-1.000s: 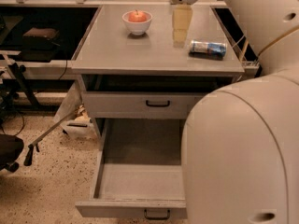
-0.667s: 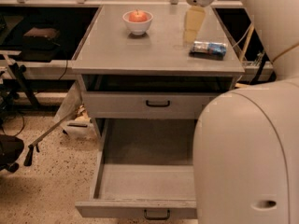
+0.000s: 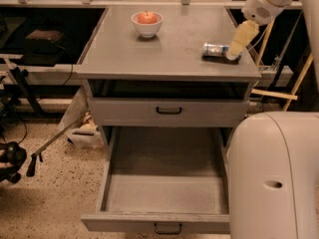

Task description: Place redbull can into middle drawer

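The gripper (image 3: 233,53), its state untellable, hovered at the redbull can (image 3: 214,49) lying on the tabletop (image 3: 174,39), seemingly to grasp it for the open middle drawer (image 3: 164,198).

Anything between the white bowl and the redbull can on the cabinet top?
Nothing: camera view shows bare grey top between the white bowl and the redbull can. The pincer is at the can's far end from the bowl.

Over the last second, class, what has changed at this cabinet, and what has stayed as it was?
The gripper moved right in the picture and down, to the right end of the redbull can; contact is unclear. The can, the white bowl with its apple and the open middle drawer stayed put.
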Tool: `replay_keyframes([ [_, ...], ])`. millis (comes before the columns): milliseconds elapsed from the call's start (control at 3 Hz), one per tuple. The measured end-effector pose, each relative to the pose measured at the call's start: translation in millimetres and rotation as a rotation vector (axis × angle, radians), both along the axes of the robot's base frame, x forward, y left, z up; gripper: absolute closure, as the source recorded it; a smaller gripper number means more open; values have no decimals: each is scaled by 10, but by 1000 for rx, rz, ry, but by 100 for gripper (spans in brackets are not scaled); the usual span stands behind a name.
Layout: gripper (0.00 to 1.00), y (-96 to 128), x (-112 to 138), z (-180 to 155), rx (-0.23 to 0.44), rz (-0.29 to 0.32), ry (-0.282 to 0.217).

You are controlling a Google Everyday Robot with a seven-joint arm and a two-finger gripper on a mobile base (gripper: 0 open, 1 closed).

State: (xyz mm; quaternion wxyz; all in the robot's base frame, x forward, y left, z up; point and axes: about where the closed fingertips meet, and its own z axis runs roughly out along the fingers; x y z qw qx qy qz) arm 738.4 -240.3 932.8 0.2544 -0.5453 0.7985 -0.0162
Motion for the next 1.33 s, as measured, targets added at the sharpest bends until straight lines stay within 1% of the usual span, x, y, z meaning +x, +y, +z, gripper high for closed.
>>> replay_keyframes([
  [333, 0, -190, -26, -195, 14, -69, 52],
  [667, 0, -132, 106, -363, -7, -85, 65],
  [1000, 0, -114, 182, -381, -2, -88, 47],
  [1333, 0, -86, 336, -457, 71, -63, -8],
])
